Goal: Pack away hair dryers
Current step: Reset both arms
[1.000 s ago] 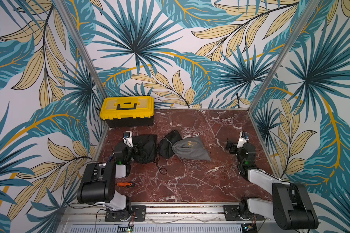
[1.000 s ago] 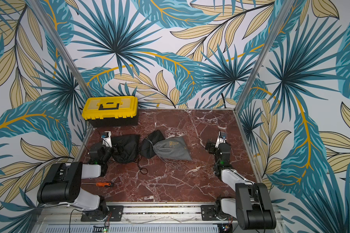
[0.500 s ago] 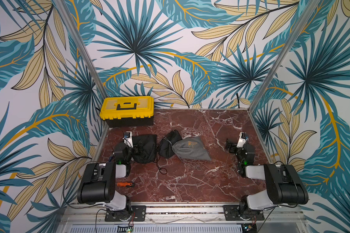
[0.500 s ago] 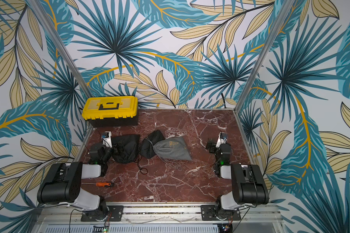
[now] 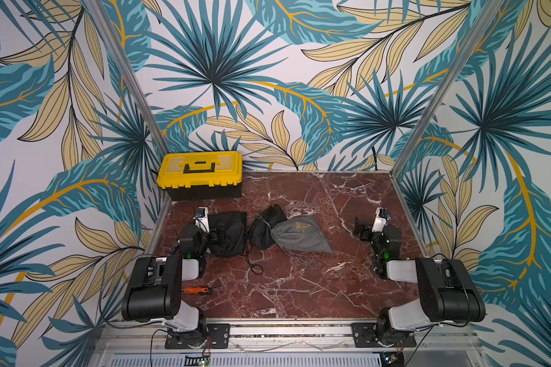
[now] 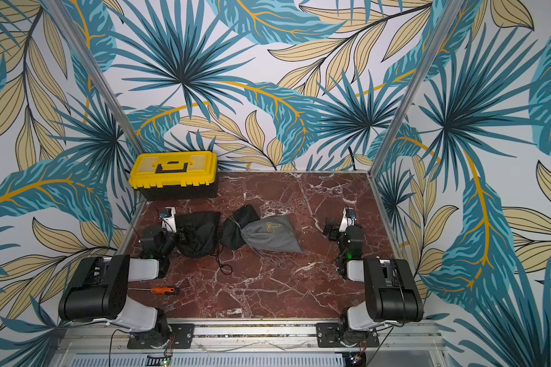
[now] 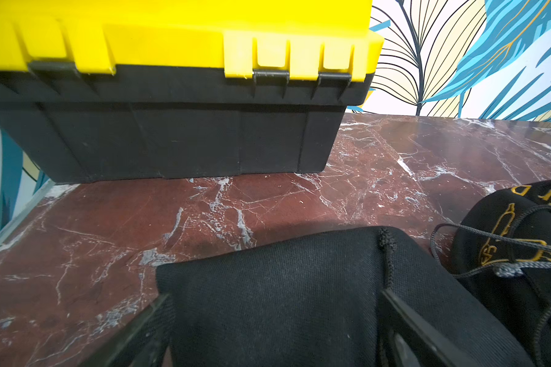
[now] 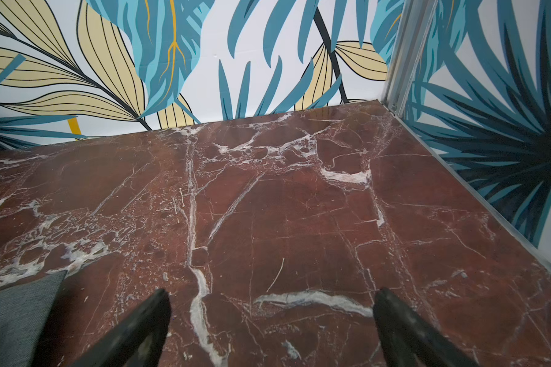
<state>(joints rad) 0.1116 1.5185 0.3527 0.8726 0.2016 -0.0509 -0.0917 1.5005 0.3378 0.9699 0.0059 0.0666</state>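
The left claw (image 7: 274, 297) stands wide, its fingers on either side of a black drawstring pouch (image 5: 228, 233) without pinching the cloth. The right claw (image 8: 272, 294) is just as wide and holds nothing, over bare marble surface (image 5: 299, 286) with only a corner of the grey pouch (image 5: 303, 236) at its side. Both arms are folded low near their bases.

No hair dryers show bare in any view. The pouches look plump, so I judge the dryers to be inside them, though the fabric hides what they hold.

That points to the packing being at or near its end. Both arms are at rest; the next step seems to be clearing the left claw from its pouch. To do it well, lift straight up before pulling back, so a finger does not catch the loose cord (image 5: 252, 263) trailing on the marble and drag the pouch along.

Count:
- Three pouches: two black, the second black pouch (image 5: 266, 227) touching the grey one, and one grey.
- One yellow toolbox (image 5: 201, 173), shut, at the far corner.
- One orange-handled screwdriver (image 5: 198, 290) beside the left arm's base.
- No dryers in sight.
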